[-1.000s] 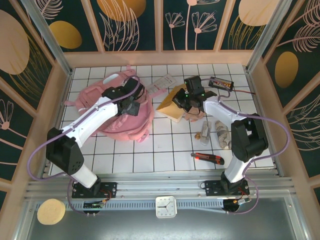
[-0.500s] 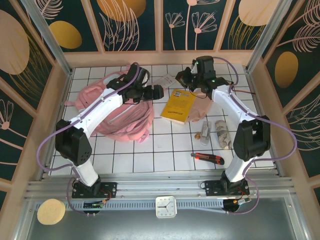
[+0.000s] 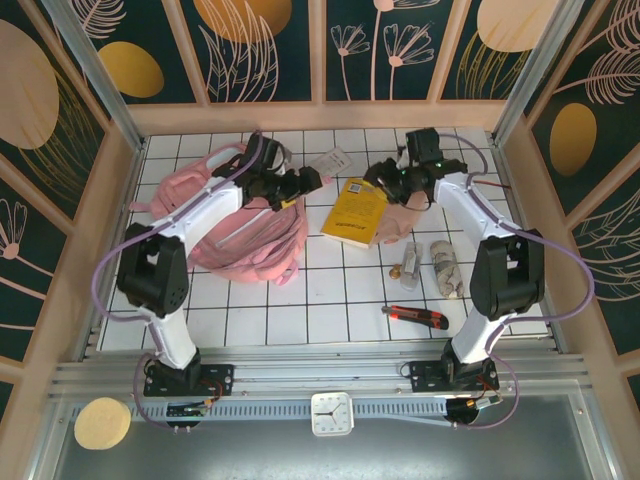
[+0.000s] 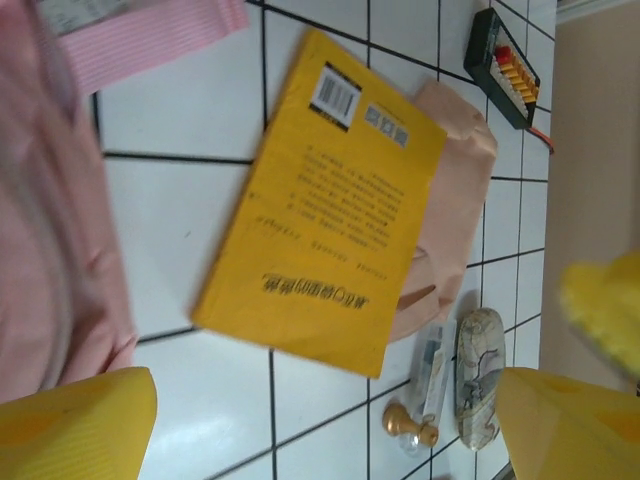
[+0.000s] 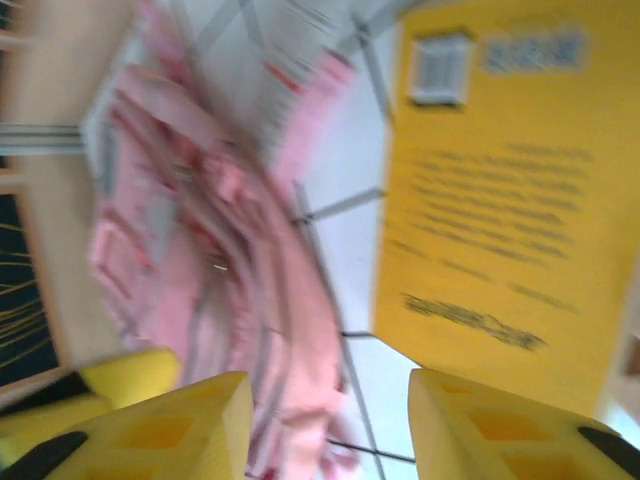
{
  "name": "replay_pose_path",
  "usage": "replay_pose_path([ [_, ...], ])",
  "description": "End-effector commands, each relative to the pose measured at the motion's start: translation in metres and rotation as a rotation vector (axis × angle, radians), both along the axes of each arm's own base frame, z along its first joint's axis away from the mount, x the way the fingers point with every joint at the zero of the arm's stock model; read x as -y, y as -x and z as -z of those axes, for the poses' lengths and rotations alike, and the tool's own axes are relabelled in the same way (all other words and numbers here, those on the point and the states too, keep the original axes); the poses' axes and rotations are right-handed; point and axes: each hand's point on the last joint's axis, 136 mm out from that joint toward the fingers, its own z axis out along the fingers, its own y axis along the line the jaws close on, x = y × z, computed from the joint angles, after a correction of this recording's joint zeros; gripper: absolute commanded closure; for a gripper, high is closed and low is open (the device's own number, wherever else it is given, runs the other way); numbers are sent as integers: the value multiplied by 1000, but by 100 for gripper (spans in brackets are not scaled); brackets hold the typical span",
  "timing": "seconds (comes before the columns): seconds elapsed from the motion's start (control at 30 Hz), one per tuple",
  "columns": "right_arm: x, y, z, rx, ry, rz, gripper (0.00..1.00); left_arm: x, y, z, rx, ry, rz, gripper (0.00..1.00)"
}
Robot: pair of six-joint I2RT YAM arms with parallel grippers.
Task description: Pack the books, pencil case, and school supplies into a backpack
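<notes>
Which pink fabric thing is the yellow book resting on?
The small pale-pink pouch, tucked under the yellow book; the large pink backpack lies apart from it.

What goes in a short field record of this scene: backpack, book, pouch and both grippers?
backpack: pink, slumped left of the book
book: yellow, flat, barcode side up, partly over the pouch
pouch: pale pink, showing at the book's right edge
left gripper: open, empty, between backpack and book
right gripper: open, empty, by the book's far end

Your white tiled table [image 3: 330, 290] carries a yellow book [image 3: 358, 212], lying flat. Left of the book sits the pink backpack [image 3: 250, 245]. A pale pouch [image 3: 398, 230] touches its right edge, and a cutter [image 3: 415, 316] lies on its near side.
</notes>
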Motion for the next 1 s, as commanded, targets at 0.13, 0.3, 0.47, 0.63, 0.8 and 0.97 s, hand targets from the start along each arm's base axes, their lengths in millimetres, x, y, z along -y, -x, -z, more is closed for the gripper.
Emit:
replay_pose_path([
  [0.13, -13, 70, 49, -147, -7, -92, 44, 52, -24, 23, 13, -18, 145, 14],
  [0.3, -7, 61, 55, -120, 31, -78, 44, 58, -25, 67, -44, -86, 192, 14],
  [0.47, 16, 33, 49, -94, 111, -42, 45, 58, -28, 82, -50, -131, 228, 15],
  [0.63, 33, 19, 67, -128, 162, -31, 45, 59, -31, 94, -58, -146, 238, 19],
  [0.8, 38, -2, 84, -120, 195, -46, 45, 65, -31, 104, -70, -118, 253, 29],
  [0.97, 46, -17, 105, -138, 220, -47, 45, 69, -33, 116, -88, -108, 264, 33],
])
